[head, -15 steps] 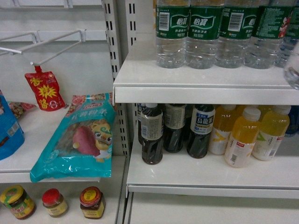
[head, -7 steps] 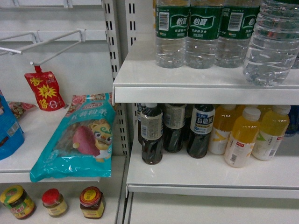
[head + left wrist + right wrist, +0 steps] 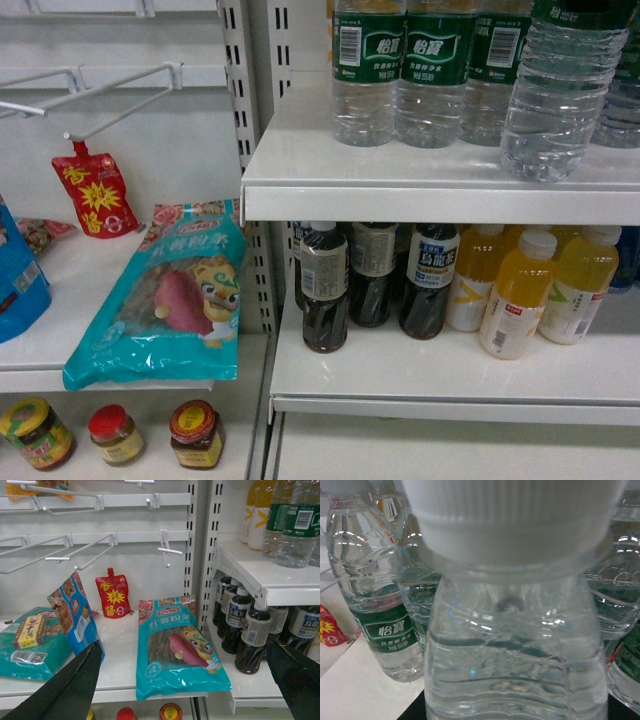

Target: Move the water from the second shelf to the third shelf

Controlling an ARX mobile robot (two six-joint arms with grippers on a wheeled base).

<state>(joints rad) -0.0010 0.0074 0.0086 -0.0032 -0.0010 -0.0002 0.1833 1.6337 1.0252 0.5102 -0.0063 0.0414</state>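
Observation:
A clear ribbed water bottle [image 3: 558, 100] hangs close to the camera at the upper right, in front of the row of green-labelled water bottles [image 3: 402, 70] on the upper white shelf [image 3: 400, 185]. In the right wrist view this bottle [image 3: 515, 645] fills the frame, white cap on top. My right gripper [image 3: 517, 711] is shut on it, and only dark finger edges show at the bottom. That gripper is out of the head view. My left gripper [image 3: 185, 680] is open and holds nothing, in front of the left shelf bay.
Below the water shelf stand dark drink bottles [image 3: 326, 290] and yellow juice bottles [image 3: 520, 295]. The left bay holds a teal snack bag [image 3: 165, 300], a red pouch [image 3: 96, 190] and wire hooks [image 3: 120, 85]. Jars [image 3: 195, 435] sit on the lowest level.
The held water bottle came in from the right edge of the head view and moved left, in front of the row. The left arm has not moved.

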